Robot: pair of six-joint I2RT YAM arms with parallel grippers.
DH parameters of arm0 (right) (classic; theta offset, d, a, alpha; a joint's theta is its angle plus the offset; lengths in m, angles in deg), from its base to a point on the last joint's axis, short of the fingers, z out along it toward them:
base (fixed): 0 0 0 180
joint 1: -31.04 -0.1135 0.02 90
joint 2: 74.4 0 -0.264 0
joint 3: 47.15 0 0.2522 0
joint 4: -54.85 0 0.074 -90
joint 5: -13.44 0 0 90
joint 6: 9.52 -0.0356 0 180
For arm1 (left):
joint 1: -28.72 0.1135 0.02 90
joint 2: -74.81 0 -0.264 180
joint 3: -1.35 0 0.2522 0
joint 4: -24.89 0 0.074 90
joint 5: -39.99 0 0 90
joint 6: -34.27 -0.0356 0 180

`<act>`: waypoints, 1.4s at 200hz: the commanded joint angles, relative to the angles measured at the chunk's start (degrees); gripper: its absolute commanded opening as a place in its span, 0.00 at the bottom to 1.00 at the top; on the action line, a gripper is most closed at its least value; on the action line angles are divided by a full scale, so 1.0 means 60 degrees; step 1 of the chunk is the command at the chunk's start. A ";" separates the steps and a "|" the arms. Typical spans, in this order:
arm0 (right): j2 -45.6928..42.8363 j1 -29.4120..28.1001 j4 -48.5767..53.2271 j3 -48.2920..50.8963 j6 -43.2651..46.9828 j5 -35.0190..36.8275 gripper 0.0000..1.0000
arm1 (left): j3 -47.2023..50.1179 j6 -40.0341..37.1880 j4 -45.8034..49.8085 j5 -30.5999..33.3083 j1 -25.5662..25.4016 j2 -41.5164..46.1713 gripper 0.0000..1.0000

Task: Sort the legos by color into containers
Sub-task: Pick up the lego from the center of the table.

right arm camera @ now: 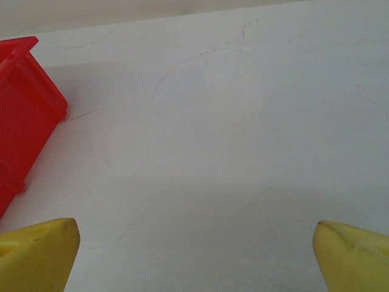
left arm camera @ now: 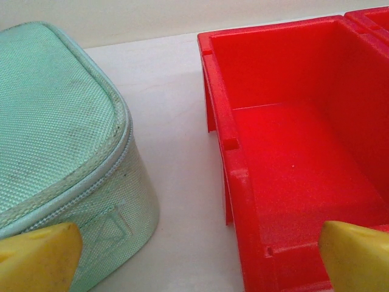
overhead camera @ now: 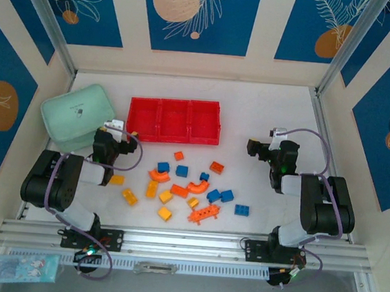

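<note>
— What are we working on?
— We see a white table, boxed in by cream walls with blue leaf-print panels.
— Where do we find the legos?
— Scattered on the table just on the near side of the red tray, between our two arms, apart from both grippers.
— And our jaws?
— Both released, spread wide. Our left gripper faces the gap between the mint green box and the tray's left compartment. Our right gripper hangs over the table, right of the tray's corner.
</note>
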 commanded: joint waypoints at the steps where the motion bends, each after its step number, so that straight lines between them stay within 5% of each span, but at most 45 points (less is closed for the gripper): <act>1: 0.0013 0.0039 -0.0249 -0.0063 0.0133 -0.0231 0.99 | -0.0177 -0.0062 0.0013 0.0154 0.0158 -0.0030 0.99; 90: -0.1031 0.0035 0.0334 0.0094 0.0069 -0.0188 0.99 | 0.0298 0.0213 0.0121 0.1004 0.0137 0.1112 0.99; 157: -0.3096 0.0637 0.2807 -0.0503 -0.1130 -0.0801 0.99 | -0.0591 0.1541 0.5150 0.1171 0.0154 0.4097 0.99; 192: -0.4176 0.0781 0.5249 -0.1352 -0.3820 -0.0038 0.99 | -0.0878 0.2969 0.6473 0.0964 0.0151 0.5290 0.99; 235: -0.4095 0.0829 0.6735 -0.1810 -0.4680 -0.1055 0.99 | -0.0533 0.4657 0.7060 0.0466 0.0209 0.6466 0.99; 280: -0.3511 -0.0100 0.8526 -0.3010 -0.4592 -0.1595 0.99 | -0.1279 0.5515 0.9394 -0.0353 0.0174 0.7067 0.99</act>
